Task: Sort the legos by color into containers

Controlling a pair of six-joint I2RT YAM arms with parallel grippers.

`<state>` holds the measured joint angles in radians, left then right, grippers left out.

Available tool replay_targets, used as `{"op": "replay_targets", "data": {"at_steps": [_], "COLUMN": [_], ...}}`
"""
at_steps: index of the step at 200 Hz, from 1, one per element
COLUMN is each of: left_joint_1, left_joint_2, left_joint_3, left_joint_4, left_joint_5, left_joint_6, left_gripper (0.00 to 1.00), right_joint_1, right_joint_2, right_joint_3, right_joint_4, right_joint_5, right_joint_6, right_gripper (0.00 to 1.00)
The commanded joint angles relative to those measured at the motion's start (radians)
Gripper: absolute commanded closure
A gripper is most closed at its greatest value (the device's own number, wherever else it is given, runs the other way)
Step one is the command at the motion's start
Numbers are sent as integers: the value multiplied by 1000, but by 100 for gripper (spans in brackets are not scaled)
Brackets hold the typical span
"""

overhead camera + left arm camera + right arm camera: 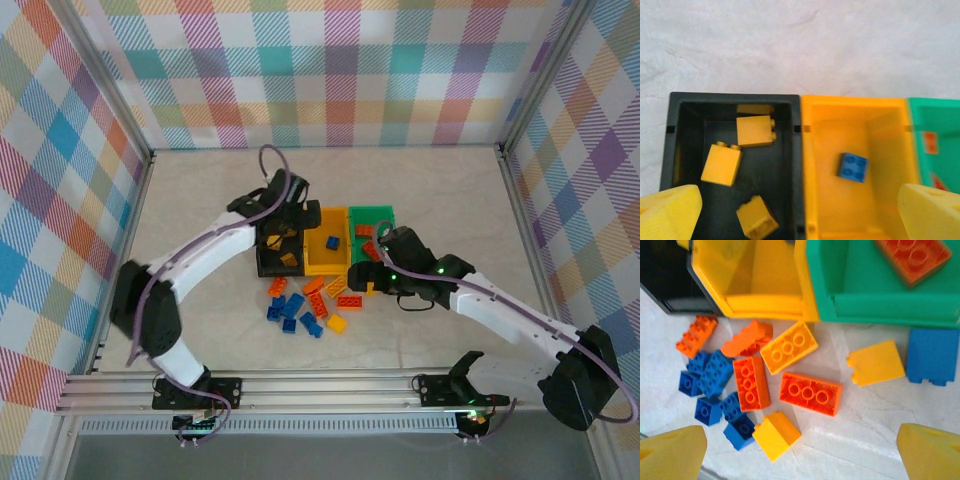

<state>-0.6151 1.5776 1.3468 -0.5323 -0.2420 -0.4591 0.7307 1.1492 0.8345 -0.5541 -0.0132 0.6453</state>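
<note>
- Fingers of the left claw (800,212) stand wide apart, released, with nothing between them. It hangs above the wall where the black bin (670,115) meets the yellow bin (855,102).
- The black bin holds three yellow bricks (721,164), lying apart at odd angles.
- The yellow bin holds one blue brick (852,167) on its floor.
- The right claw (800,452) is also released and empty, hanging over the loose bricks (810,394) on the table (865,430).
- These loose bricks, orange, blue and yellow, lie just beside the bins, on the side toward the table's near edge.
- A lone yellow brick (875,362) and a big blue brick (932,356) sit right before the green bin (880,295).
- The green bin holds two orange bricks (912,257).
- The three bins stand touching in a row near the table's middle, with black on the left and green on the right.
</note>
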Motion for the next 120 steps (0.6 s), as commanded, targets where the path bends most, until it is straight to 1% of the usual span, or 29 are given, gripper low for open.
{"op": "replay_targets", "data": {"at_steps": [1,26,52,91,120], "left_joint_1": [-49,-113,-141,-149,-148], "left_joint_2": [-180,-342,-482,-636,-694], "left_joint_3": [-91,-237,-372,-517,-577], "left_joint_4": [36,18,-28,-88,-111], "left_joint_5": [70,57,39,38,34], "left_joint_6": [-42,-67,-109,-161,-189], "left_gripper": [0,0,0,0,0], "right_joint_1": [43,139,217,280,297], "right_joint_2": [41,126,202,297,347], "right_joint_3": [-40,-27,-10,39,64], "right_joint_4": [46,64,89,73,63], "right_joint_5": [-104,-108,-102,-38,15], "right_joint_6": [-9,-37,-58,-100,-117], "right_gripper": [3,6,13,28,32]}}
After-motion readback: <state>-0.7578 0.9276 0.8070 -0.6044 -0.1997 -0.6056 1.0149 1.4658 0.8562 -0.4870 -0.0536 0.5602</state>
